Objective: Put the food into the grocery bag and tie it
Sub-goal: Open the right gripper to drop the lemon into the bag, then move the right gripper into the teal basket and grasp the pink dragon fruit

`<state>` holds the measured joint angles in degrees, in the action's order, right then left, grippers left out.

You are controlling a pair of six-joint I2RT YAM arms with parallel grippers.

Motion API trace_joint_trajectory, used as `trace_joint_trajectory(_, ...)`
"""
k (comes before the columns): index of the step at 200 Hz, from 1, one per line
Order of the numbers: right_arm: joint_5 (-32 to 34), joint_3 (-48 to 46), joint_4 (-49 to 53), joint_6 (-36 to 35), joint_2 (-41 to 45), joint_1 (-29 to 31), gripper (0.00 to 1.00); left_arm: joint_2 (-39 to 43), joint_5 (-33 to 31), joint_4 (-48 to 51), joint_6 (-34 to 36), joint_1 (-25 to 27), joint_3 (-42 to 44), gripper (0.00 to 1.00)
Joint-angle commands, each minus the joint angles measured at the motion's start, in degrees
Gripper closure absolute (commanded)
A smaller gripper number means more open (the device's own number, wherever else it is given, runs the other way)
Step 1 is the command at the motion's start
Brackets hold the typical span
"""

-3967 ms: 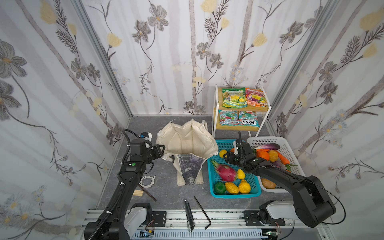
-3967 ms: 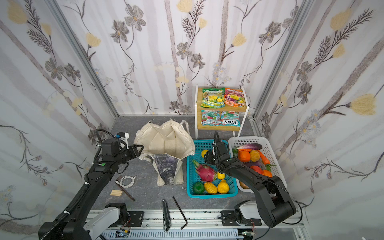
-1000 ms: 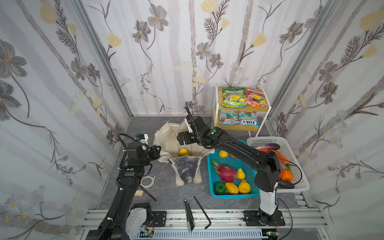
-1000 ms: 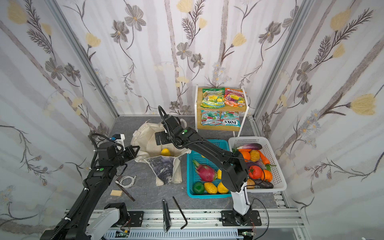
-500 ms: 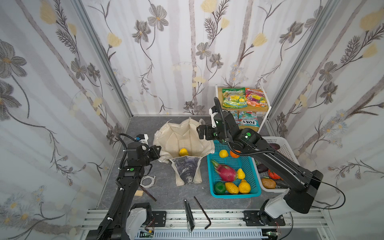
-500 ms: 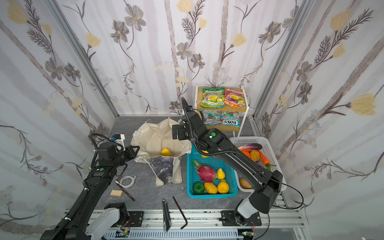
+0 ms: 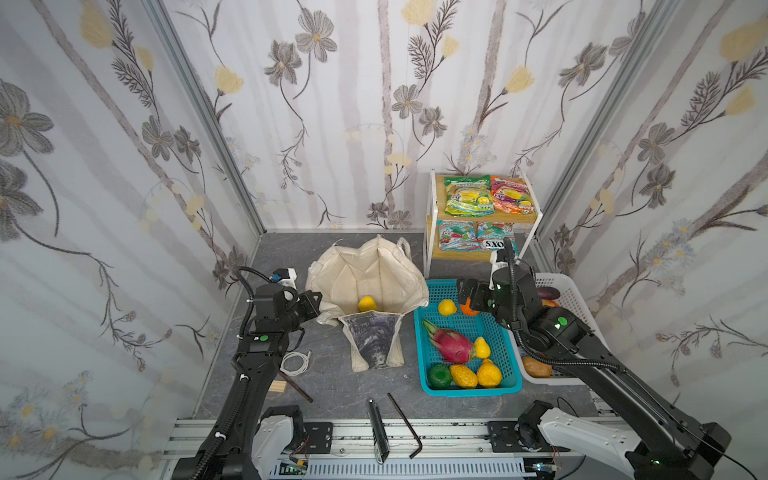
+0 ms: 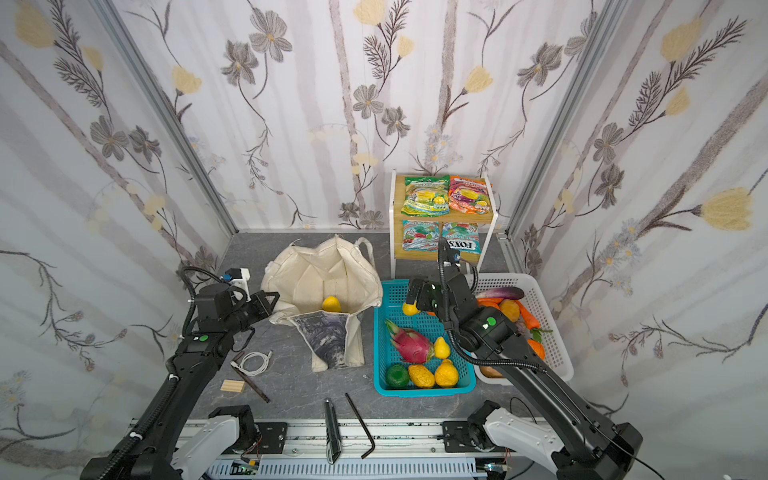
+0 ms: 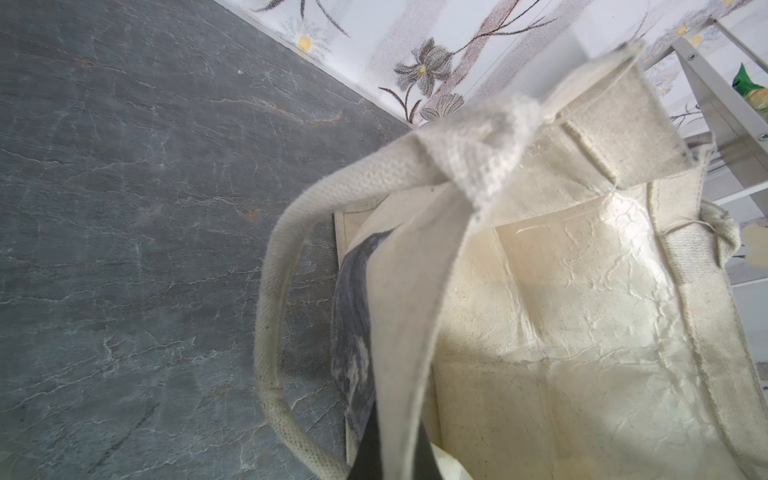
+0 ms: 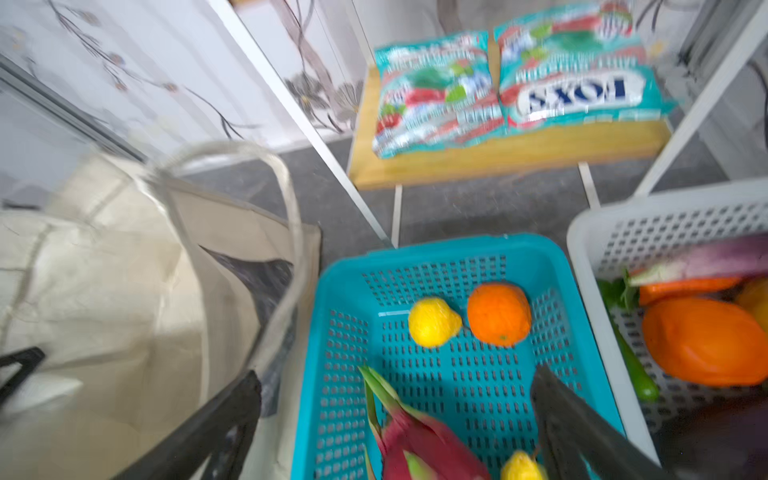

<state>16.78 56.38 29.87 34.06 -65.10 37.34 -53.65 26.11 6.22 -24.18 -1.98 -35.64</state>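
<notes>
Bag first: your cream canvas tote grocery bag [image 7: 353, 272] sits on the grey slate-look tabletop [image 7: 324, 382] with its mouth gaping up at both top views. It has a coarse weave, a crinkled, slightly glossy lining and a dark grey-blue print on the front panel. A woven webbing loop handle [image 9: 270, 316] hangs off one side.

Your left gripper [image 7: 319, 311] is pressed together on the bag's left rim, pinching the canvas. The wrist view shows a black finger [image 9: 390, 453] under the folded hem. Your right gripper [image 7: 464, 291] has its jaws spread wide and hangs over the far end of the teal perforated plastic basket [image 7: 471, 391].

Counts:
- **Small round yellow fruits, smooth skin:** two. The first yellow fruit [image 7: 367, 304] lies on the bag floor. The second yellow fruit [image 7: 446, 307] lies in the teal basket, just beside a round dimpled orange [image 10: 498, 314].
- **Magenta dragon fruit with green scale tips [image 7: 451, 345]:** one, mid-basket.
- **Rest of the teal basket:** one yellow pear [image 7: 481, 347], one glossy green round fruit [image 7: 439, 375] and two lumpy yellow fruits [image 7: 463, 375]. That makes seven pieces in total.
- **White perforated plastic basket [image 7: 579, 297]:** one, just right of the teal one. Your arm covers too much of the vegetables inside to count them.
- **Two-tier wooden shelf with white frame [image 7: 430, 224]:** the top tier holds one green-yellow crinkly snack packet [image 7: 467, 201] and one orange snack packet [image 7: 510, 199], side by side. The lower tier holds two teal-and-red packets [image 7: 457, 235].
</notes>
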Motion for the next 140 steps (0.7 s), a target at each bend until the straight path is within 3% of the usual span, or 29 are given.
trace_joint_trajectory(1,-12.2,-8.01,-10.08,-0.73,4.2,-0.74,0.0,0.03,-0.35,-2.0,0.37,-0.13,0.12,1.0)
trace_joint_trajectory(24,-17.25,-14.87,-12.26,-1.27,8.99,-0.89,0.0,0.06,-0.52,-2.0,0.37,-0.13,0.22,1.0)
trace_joint_trajectory(43,-15.9,-18.79,-11.31,-0.62,10.98,-0.97,0.01,-0.06,-0.28,-2.0,0.37,-0.13,0.17,1.0)
trace_joint_trajectory(83,-13.59,-19.92,-3.69,-1.07,2.82,-0.77,0.03,-0.05,-0.31,-2.0,0.37,-0.13,0.22,1.0)
trace_joint_trajectory(140,-12.29,-19.91,-4.2,-1.1,-3.3,3.92,0.0,0.65,-0.71,-2.0,0.23,-0.13,0.57,1.0)
